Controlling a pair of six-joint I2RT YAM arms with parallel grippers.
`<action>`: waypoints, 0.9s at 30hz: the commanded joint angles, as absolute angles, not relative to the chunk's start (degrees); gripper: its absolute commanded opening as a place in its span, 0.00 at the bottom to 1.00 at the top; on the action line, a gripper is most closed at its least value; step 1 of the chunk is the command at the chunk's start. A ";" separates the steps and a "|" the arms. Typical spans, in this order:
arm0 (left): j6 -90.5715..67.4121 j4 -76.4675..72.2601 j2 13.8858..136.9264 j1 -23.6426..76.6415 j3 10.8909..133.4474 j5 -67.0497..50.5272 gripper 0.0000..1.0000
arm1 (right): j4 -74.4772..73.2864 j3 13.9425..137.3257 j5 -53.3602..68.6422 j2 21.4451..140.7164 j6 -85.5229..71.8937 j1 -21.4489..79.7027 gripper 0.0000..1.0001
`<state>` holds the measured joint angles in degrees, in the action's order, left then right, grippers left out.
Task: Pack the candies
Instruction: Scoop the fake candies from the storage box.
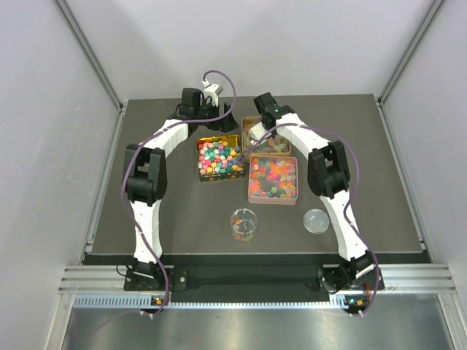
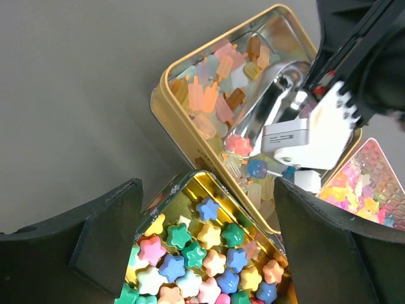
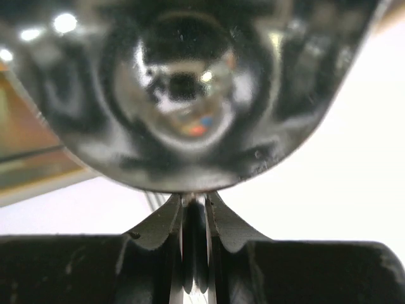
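The candies fill three tins: star-shaped pieces in a gold tin [image 1: 219, 157] [image 2: 209, 247], translucent popsicle-shaped ones in the back tin [image 1: 257, 132] [image 2: 209, 95], and gummies in a pink tin [image 1: 273, 179]. My left gripper [image 1: 216, 124] [image 2: 205, 247] hangs open over the far corner of the star tin, holding nothing. My right gripper [image 1: 257, 120] [image 3: 195, 209] is shut on the handle of a metal scoop [image 2: 275, 95] [image 3: 190, 95]. The scoop's bowl lies in the back tin among the popsicle candies.
A clear cup [image 1: 244, 224] with a few candies stands in front of the tins. A round clear lid [image 1: 316, 220] lies to its right. The dark table [image 1: 175, 211] is walled by grey panels on both sides.
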<state>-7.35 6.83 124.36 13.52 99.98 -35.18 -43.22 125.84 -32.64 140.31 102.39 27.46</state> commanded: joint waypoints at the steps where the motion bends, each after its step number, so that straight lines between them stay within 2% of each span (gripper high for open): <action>1: -6.94 4.22 120.15 13.27 98.79 -36.48 0.88 | -45.88 129.73 -27.25 139.66 101.43 28.56 0.00; 6: -7.21 4.04 119.97 13.27 98.88 -36.39 0.88 | -46.76 129.82 -24.61 139.74 101.95 28.48 0.00; 19: -7.91 3.08 120.76 13.27 99.40 -35.77 0.88 | -40.96 131.22 -30.93 140.45 107.39 24.09 0.00; 27: -8.79 2.29 122.52 13.45 100.81 -35.95 0.88 | -39.99 125.43 -34.01 137.37 111.62 22.24 0.00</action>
<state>-7.92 6.22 124.22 13.52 99.00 -35.24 -41.67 127.17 -31.27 140.31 108.27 22.92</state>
